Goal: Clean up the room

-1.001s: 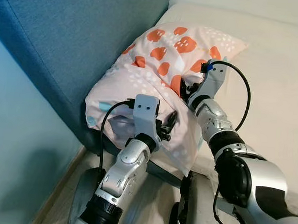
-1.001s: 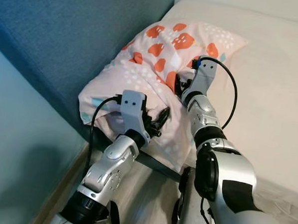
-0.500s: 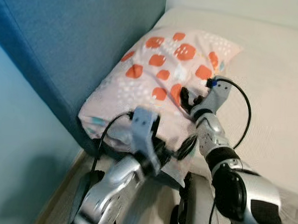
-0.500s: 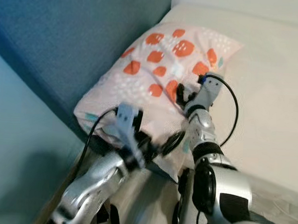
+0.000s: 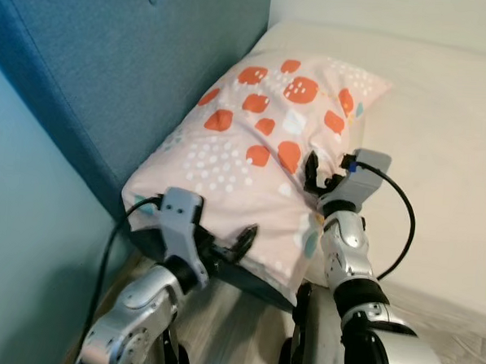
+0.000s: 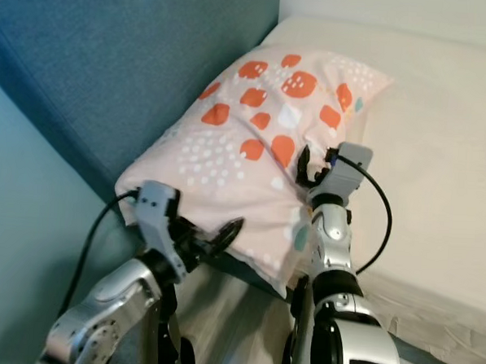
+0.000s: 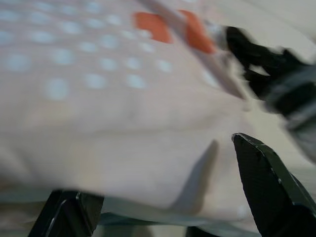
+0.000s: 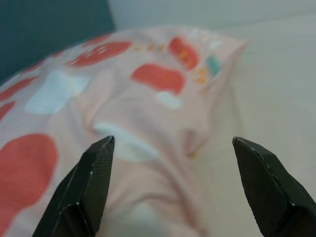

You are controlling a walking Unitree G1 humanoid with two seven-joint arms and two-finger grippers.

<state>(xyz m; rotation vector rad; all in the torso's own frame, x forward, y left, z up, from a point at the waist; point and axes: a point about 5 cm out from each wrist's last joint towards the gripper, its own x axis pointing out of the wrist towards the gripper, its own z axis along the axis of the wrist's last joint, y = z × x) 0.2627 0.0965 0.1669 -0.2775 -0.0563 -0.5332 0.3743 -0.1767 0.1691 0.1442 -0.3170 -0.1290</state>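
pillow (image 5: 260, 162): on bed (image 5: 441, 143) by headboard (image 5: 151, 71), near corner overhangs edge.
change: both arms pulled back off it (let go).
left gripper (image 5: 227, 248): open, below edge.
right gripper (image 5: 318, 174): open, beside pillow.
task: pillow placed, prob not done.

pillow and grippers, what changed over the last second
Both grippers have let go of the pillow and drawn back toward the robot: the left gripper now sits open at its near lower edge, the right gripper open at its near side. The pillow has flattened out along the blue headboard. It remains on the mattress.
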